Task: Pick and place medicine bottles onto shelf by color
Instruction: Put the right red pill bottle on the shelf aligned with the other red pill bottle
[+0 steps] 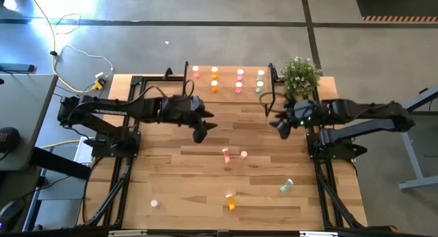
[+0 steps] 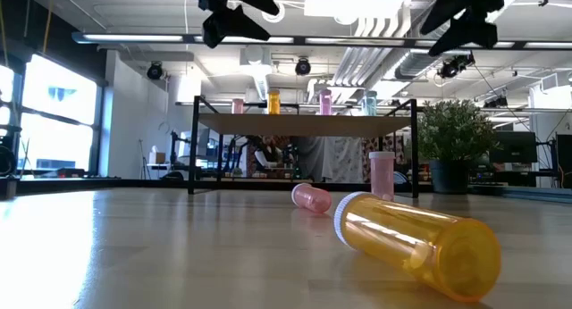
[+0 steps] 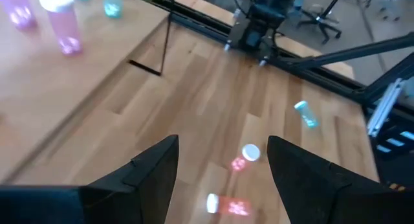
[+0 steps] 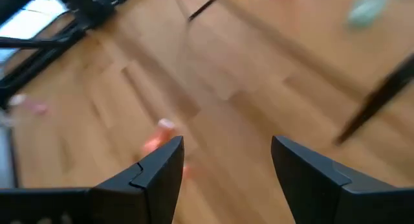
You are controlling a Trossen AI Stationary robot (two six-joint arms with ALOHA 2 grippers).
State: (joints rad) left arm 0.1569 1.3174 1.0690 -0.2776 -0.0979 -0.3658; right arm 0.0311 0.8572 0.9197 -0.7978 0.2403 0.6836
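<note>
The shelf stands at the table's far middle with several pink, orange and green bottles upright on its top board. On the table lie a pink bottle on its side, a pink one upright beside it, a green one, an orange one and a pink one. My left gripper is open and empty in the air just in front of the shelf's left part. My right gripper is open and empty off the shelf's right end.
A potted plant stands at the far right beside the shelf. The shelf's thin black legs stand close to both grippers. In the low view the orange bottle lies large in front. Bare wood lies between the shelf and the loose bottles.
</note>
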